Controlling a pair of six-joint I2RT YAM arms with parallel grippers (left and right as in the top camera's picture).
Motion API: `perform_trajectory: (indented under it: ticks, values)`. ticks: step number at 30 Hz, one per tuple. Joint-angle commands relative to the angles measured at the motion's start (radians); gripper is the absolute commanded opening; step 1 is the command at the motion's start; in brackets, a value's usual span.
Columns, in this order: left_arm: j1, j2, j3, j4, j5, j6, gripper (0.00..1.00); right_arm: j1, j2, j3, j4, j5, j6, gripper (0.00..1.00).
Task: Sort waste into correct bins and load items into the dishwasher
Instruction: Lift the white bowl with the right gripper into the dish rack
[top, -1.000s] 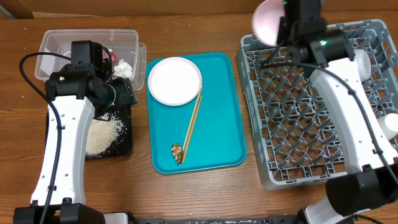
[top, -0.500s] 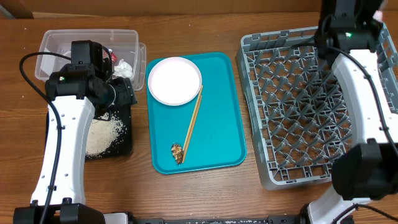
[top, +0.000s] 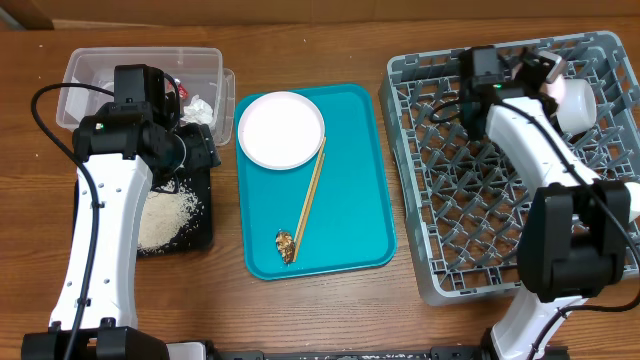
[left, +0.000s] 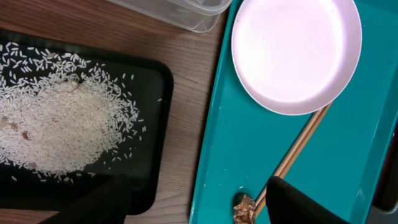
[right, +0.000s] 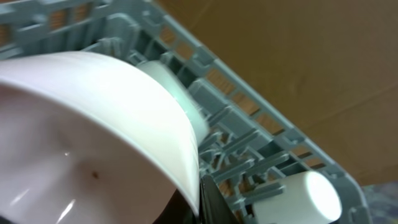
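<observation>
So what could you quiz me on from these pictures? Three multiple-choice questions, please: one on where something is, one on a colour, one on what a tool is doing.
1. The loose rice lies: A in the clear tub; B on the black tray; C on the wooden table.
2. The serving tray under the plate is: A red; B teal; C yellow.
3. Which tool holds something? A the right tool, a pale bowl; B the left tool, the chopsticks; C neither.

Answers:
1 B: the grains lie heaped on the black tray in the left wrist view.
2 B: it shows teal from overhead.
3 A: the bowl sits against the right tool's finger, while the left tool's fingers are spread with nothing between them.
</observation>
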Motion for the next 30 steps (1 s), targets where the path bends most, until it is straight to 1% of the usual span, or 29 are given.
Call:
perform_trajectory:
  ticks: [1, 4, 5, 7, 11, 14, 18, 21, 27, 30]
  values:
    - [-0.001, -0.018, 0.012, 0.004, 0.001, -0.006, 0.72, 0.034, -0.009, -0.007, -0.021, -0.100, 0.034, 0.04]
    - [-0.001, -0.018, 0.012, 0.004, 0.001, -0.006, 0.72, 0.052, -0.009, -0.007, -0.051, -0.187, 0.034, 0.04]
    - [-0.001, -0.018, 0.012, 0.004, 0.001, -0.006, 0.72, 0.055, -0.009, -0.007, -0.064, -0.221, 0.034, 0.07]
    - [-0.001, -0.018, 0.012, 0.004, 0.001, -0.006, 0.72, 0.057, -0.009, -0.007, -0.088, -0.275, 0.034, 0.17]
    - [-0.001, -0.018, 0.012, 0.003, 0.001, -0.006, 0.72, 0.057, -0.010, -0.007, -0.144, -0.385, 0.034, 0.25]
    - [-0.001, -0.018, 0.012, 0.005, 0.001, -0.006, 0.72, 0.057, -0.010, -0.007, -0.189, -0.461, 0.034, 0.33]
    - [-0.001, -0.018, 0.012, 0.012, 0.001, -0.006, 0.72, 0.057, -0.010, -0.007, -0.219, -0.481, 0.034, 0.41]
    - [-0.001, -0.018, 0.012, 0.008, 0.001, -0.006, 0.72, 0.057, -0.011, -0.007, -0.225, -0.481, 0.034, 0.44]
    - [-0.001, -0.018, 0.012, 0.009, 0.001, -0.006, 0.72, 0.057, -0.028, 0.008, -0.253, -0.481, 0.034, 0.45]
    - [-0.001, -0.018, 0.012, 0.009, 0.001, -0.006, 0.72, 0.057, -0.064, 0.033, -0.260, -0.481, 0.034, 0.50]
